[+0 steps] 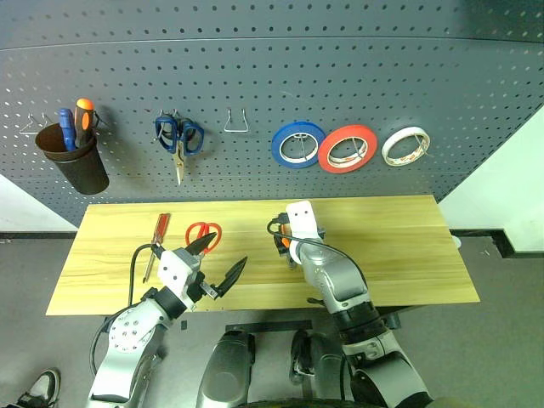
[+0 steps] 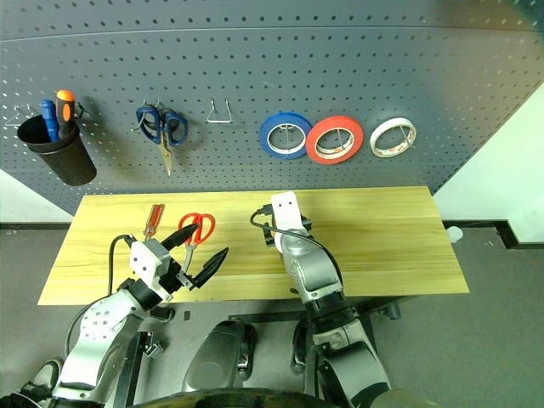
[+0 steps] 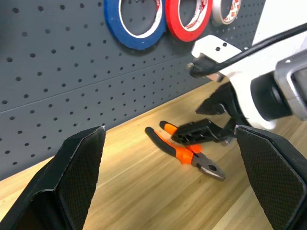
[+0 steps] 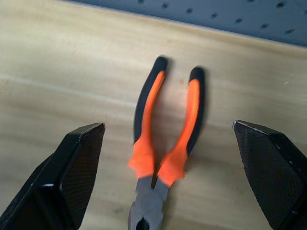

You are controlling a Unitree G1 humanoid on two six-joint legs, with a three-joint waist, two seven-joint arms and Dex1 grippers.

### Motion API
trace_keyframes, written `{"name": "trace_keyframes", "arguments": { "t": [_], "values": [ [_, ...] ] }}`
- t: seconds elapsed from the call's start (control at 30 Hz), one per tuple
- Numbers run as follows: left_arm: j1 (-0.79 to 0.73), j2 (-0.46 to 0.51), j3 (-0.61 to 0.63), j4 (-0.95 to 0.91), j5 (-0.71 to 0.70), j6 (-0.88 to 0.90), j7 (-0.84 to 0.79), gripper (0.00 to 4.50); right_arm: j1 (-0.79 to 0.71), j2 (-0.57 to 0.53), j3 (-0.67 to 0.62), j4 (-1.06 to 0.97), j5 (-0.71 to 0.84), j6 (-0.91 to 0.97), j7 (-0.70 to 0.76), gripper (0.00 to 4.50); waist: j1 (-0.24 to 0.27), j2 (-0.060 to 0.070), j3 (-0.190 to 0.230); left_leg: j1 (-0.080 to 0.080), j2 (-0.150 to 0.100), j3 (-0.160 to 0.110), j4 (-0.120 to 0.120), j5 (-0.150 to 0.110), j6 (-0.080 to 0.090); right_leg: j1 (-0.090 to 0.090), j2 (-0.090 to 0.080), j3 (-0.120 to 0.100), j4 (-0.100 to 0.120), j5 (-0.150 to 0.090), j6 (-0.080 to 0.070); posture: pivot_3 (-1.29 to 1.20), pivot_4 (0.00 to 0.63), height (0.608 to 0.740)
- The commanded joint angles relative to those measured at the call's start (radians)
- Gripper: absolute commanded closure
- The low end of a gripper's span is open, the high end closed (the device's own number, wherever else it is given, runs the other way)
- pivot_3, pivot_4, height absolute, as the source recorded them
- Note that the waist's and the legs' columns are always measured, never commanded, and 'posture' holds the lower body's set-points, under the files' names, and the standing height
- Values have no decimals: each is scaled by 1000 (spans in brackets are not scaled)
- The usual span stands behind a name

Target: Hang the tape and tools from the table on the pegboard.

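The pegboard rises along the far edge of the counter. On its hooks the red-orange tape already hangs, between a blue roll and a white roll; the blue and red rings overlap slightly, while the white one hangs just apart. Farther toward the left end hang blue-handled scissors, an empty wire hook beside them, and a dark cup holding a blue and an orange screwdriver handle.

Three tools lie on the counter. The pliers lie flat near the middle, orange-and-black handles spread and pointing toward the pegboard, the metal nose toward the near edge. The right claw hangs directly over them, released, its two black fingers spread wide on either side of the handles without touching them. The left wrist view shows this claw's fingers just above the pliers.

The red-handled scissors lie toward the left half of the counter, and the slim red-handled screwdriver lies just beside them, nearer the left end, its shaft running toward the near edge. The left claw hovers above the near edge by the scissors, released and empty, fingers wide apart.
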Motion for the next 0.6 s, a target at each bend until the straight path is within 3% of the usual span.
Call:
{"name": "trace_keyframes", "arguments": {
  "t": [0.03,0.6],
  "values": [
    [2,2,8,-32,2,-17,4,0,-18,29,-7,16,-17,-35,-10,32,-8,0,0,0,0,0,0,0,0,0,0,0,0,0,0,381,212,677],
    [42,-1,6,-104,1,0,33,0,-190,57,-68,282,-9,-104,5,32,-13,3,17,0,0,0,0,0,0,0,0,0,0,0,0,408,258,677]
  ]
}}
